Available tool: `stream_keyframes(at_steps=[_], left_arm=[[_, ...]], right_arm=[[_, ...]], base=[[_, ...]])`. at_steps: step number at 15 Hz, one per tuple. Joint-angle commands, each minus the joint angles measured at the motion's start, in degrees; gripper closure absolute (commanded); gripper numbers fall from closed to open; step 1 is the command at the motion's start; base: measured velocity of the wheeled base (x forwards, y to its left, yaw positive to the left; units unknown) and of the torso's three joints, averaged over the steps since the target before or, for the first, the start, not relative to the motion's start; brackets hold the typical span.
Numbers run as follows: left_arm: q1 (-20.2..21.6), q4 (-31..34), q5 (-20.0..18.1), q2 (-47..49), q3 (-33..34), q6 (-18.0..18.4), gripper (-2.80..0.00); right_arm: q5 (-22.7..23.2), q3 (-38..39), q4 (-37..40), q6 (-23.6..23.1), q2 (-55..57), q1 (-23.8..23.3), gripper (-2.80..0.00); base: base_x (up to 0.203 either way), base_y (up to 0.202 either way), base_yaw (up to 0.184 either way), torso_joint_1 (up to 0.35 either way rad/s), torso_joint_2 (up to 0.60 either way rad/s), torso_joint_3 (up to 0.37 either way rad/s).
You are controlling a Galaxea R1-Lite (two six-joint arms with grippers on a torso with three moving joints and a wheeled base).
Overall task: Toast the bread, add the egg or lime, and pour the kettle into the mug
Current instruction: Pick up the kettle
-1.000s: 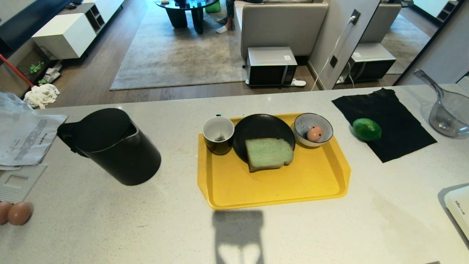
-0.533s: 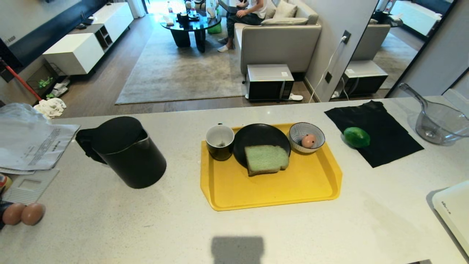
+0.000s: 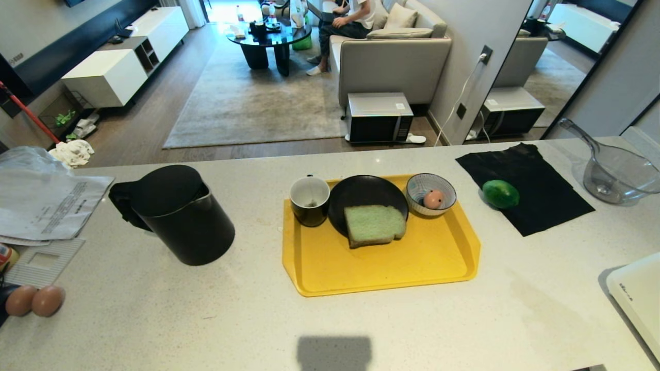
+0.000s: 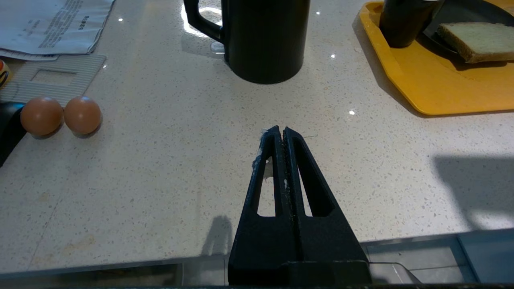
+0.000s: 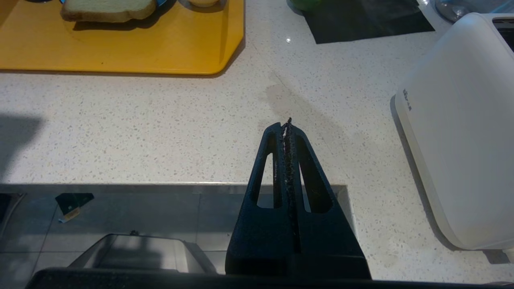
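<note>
One bread [image 3: 374, 224], one mug [image 3: 309, 200], one kettle [image 3: 180, 214], one lime [image 3: 500, 194], three eggs total; left gripper [image 4: 281, 132] and right gripper [image 5: 287, 125] both sitting clenched, empty.

You had a pale speckled counter [image 3: 412, 319] before you. Directly on it, from left to right, lay two brown eggs [image 3: 35, 300] touching each other at the near left edge, a grey card [image 3: 44, 260] and papers [image 3: 49, 206] behind them, then the kettle [image 3: 180, 214] standing upright. A yellow tray [image 3: 381, 265] sat at the middle. To its right a black cloth [image 3: 536, 193] lay flat, a clear jug [image 3: 616, 175] stood just beyond the cloth, and a white toaster [image 3: 637, 293] stood at the near right edge.
</note>
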Motion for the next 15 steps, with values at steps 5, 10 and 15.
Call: stream_keyframes(at_steps=[5, 10, 15], left_arm=[[0.01, -0.05, 0.04, -0.1, 0.97, -0.04, 0.0], [0.01, -0.05, 0.04, -0.1, 0.97, -0.04, 0.0], [0.01, -0.05, 0.04, -0.1, 0.97, -0.04, 0.0]], right_arm=[[0.42, 0.09, 0.02, -0.29, 0.02, 0.04, 0.0], [0.39, 0.09, 0.02, -1.25, 0.02, 0.02, 0.0], [0.25, 0.09, 0.02, -1.16, 0.02, 0.03, 0.0]], base=[[0.0, 0.0, 0.0, 0.0, 0.0, 0.0], [0.0, 0.0, 0.0, 0.0, 0.0, 0.0], [0.0, 0.0, 0.0, 0.0, 0.0, 0.0]])
